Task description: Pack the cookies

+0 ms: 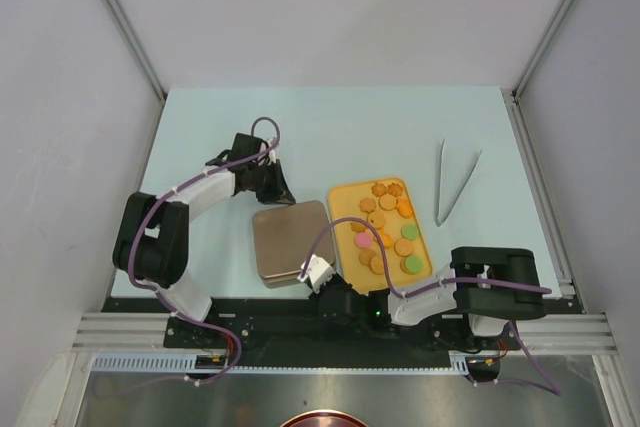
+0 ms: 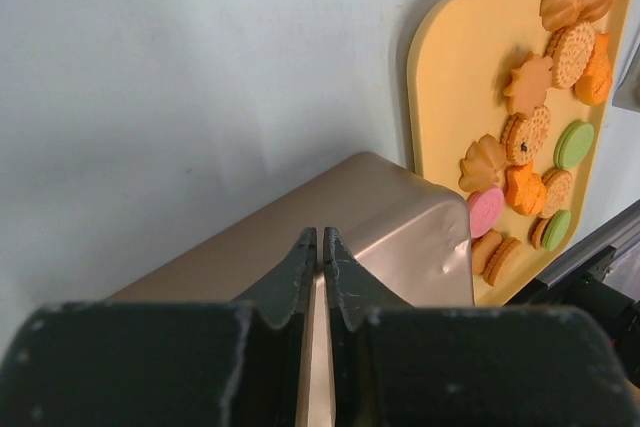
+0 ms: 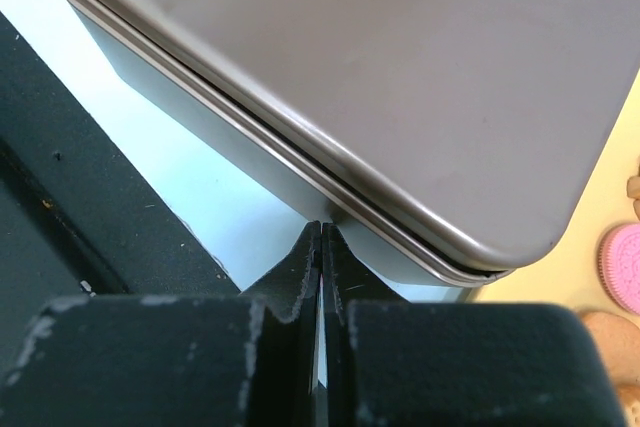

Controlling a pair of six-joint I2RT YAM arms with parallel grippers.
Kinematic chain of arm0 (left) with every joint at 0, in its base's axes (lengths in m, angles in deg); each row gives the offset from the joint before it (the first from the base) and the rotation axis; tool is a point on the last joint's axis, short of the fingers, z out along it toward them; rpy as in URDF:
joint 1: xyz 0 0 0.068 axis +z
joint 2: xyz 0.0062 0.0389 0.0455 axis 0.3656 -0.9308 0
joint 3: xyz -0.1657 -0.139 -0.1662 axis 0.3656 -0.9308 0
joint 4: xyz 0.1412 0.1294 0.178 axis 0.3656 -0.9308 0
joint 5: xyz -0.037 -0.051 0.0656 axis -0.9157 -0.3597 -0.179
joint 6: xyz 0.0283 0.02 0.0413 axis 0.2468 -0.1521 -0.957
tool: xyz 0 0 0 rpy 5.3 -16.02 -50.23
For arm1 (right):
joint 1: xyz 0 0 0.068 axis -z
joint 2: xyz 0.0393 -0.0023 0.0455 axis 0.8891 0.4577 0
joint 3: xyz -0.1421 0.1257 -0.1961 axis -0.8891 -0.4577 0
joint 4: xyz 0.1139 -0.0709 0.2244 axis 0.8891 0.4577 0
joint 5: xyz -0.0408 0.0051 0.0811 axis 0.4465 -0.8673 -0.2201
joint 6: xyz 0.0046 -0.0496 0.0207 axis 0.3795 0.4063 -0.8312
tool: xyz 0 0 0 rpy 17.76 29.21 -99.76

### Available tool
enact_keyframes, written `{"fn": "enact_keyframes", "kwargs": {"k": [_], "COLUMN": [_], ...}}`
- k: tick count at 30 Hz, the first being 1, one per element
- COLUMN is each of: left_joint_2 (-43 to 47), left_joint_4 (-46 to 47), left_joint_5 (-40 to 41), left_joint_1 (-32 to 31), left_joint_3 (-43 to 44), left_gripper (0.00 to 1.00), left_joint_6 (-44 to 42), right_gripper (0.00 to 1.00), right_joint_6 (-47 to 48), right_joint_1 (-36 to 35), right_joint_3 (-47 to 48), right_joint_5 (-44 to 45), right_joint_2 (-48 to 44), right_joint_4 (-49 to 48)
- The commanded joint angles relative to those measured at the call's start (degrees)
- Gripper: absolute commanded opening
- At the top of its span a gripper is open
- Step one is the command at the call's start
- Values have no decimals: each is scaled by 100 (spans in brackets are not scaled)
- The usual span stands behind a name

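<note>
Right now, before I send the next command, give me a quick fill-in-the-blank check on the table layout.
1. The cookies lie on the ___ tray.
2. In the top view, the brown tin sits directly to the ___ of that tray.
3. The metal tongs lie on the table on the tray's ___ side.
4. The right gripper, at the tin's near corner, has its jaws ___.

Missing words: yellow; left; right; shut.
</note>
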Motion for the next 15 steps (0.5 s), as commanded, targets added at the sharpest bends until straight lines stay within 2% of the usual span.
{"fn": "enact_keyframes", "kwargs": {"k": [1,15], "left_joint_2": [2,89], "left_joint_4": [-36,-89], "left_joint_5": [-107,-168], "left_joint_1": [-115,-265], "left_joint_3": [36,-61], "left_gripper": [9,2], "left_joint_6": [-130,-174], "right_gripper": [0,0], "right_joint_6": [70,62], "right_joint_1": [78,148], "right_joint_3": [8,17], "right_joint_5": [139,130], "right_joint_2": [34,96], "right_joint_4": [-401,-428]}}
